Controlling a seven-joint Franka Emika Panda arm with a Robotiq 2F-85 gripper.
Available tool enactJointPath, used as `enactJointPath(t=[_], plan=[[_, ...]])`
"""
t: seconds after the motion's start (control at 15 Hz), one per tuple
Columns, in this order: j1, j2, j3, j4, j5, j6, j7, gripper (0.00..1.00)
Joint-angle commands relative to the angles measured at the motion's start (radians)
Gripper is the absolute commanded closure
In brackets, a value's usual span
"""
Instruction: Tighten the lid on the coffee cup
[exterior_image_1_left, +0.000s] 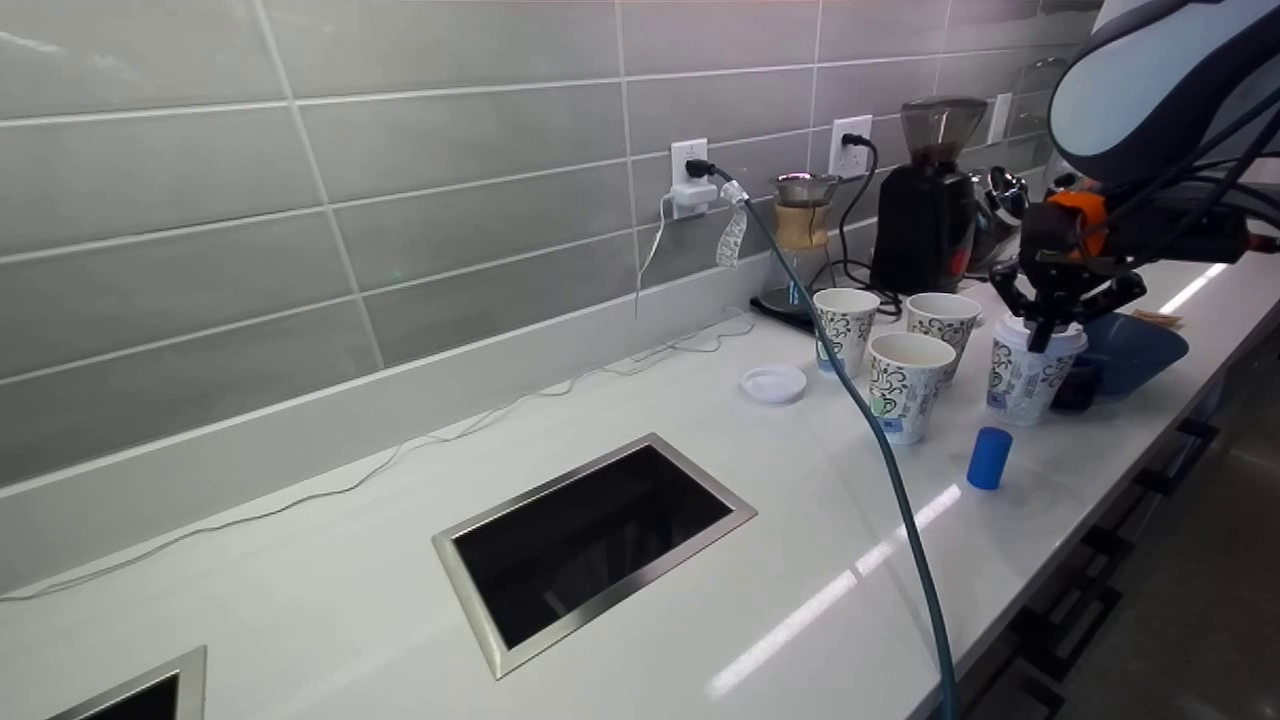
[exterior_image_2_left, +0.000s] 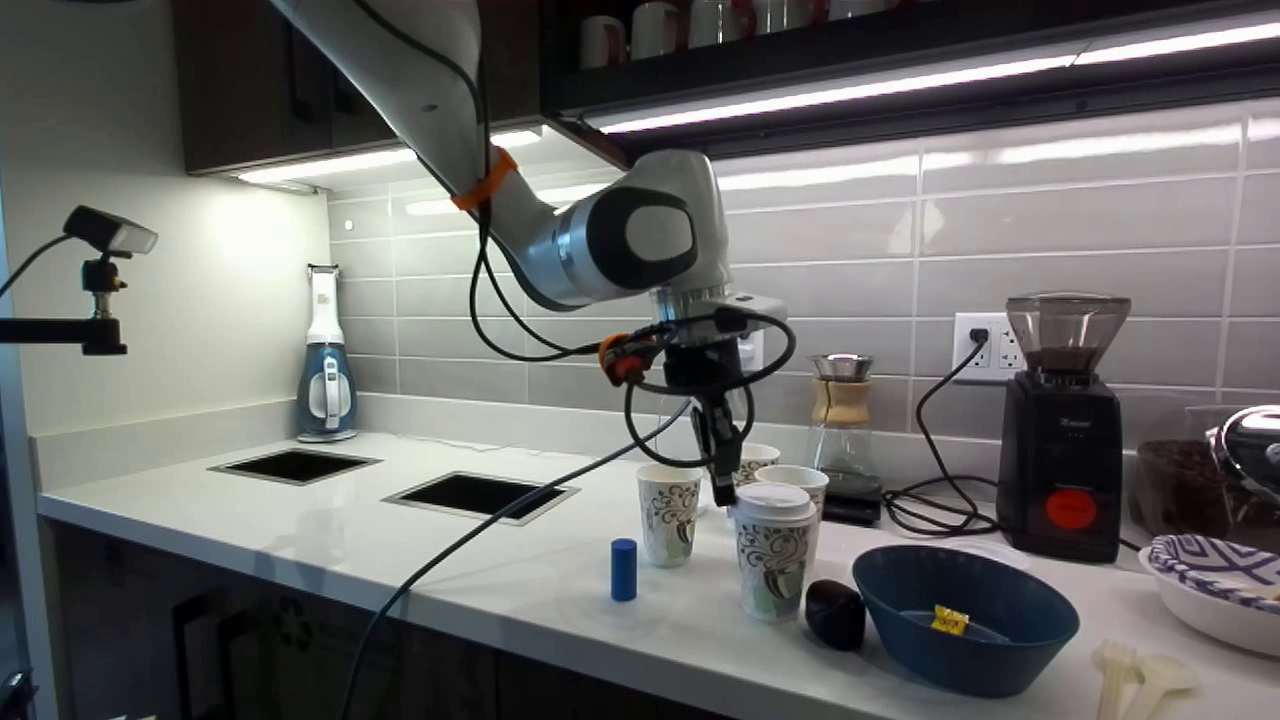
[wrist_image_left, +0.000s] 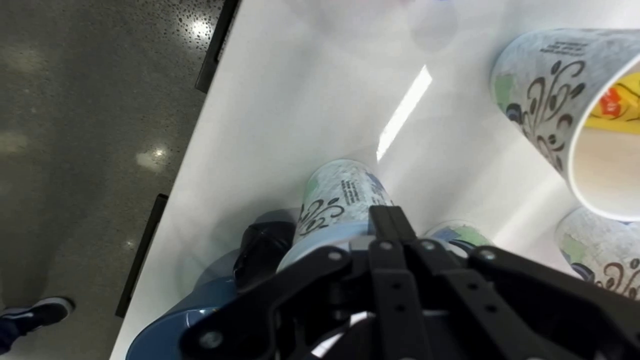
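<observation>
Hand (wrist_image_left: 391, 220) pinched together, tips meeting, nothing visible between them. Coffee cup (exterior_image_2_left: 775, 570) stands upright on the desk (exterior_image_2_left: 540, 580), long axis vertical, whitish lid (exterior_image_2_left: 778, 500) on top; whether it sits fully down is too fine to tell. Key relation: the tips point down at about lid height, just beside the rim, on the side facing the nearest lidless cup (exterior_image_2_left: 669, 515) in an exterior view. In the wrist view the cup lies left of the tips, which hide part of the lid's edge. Contact: cannot tell. Step looks like pressing the lid down. Next move probably calls for a slight lift, a shift over the lid toward the blue bowl (exterior_image_2_left: 950, 670), then a push straight down the cup's axis; sweeping across at this height could tip the cup onto the dark object (exterior_image_2_left: 835, 614).
</observation>
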Motion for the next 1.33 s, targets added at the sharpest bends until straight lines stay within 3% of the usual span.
enactJointPath(t=[0.0, 0.6, 1.2, 1.27], plan=[[0.018, 0.027, -0.013, 0.011, -0.012, 0.024, 0.028, 1.0], [0.014, 0.009, -0.011, 0.001, 0.006, 0.024, 0.015, 1.0], [-0.011, -0.117, -0.002, -0.096, 0.043, -0.016, -0.181, 1.0], [-0.013, -0.118, -0.009, -0.102, 0.009, -0.001, -0.174, 1.0]])
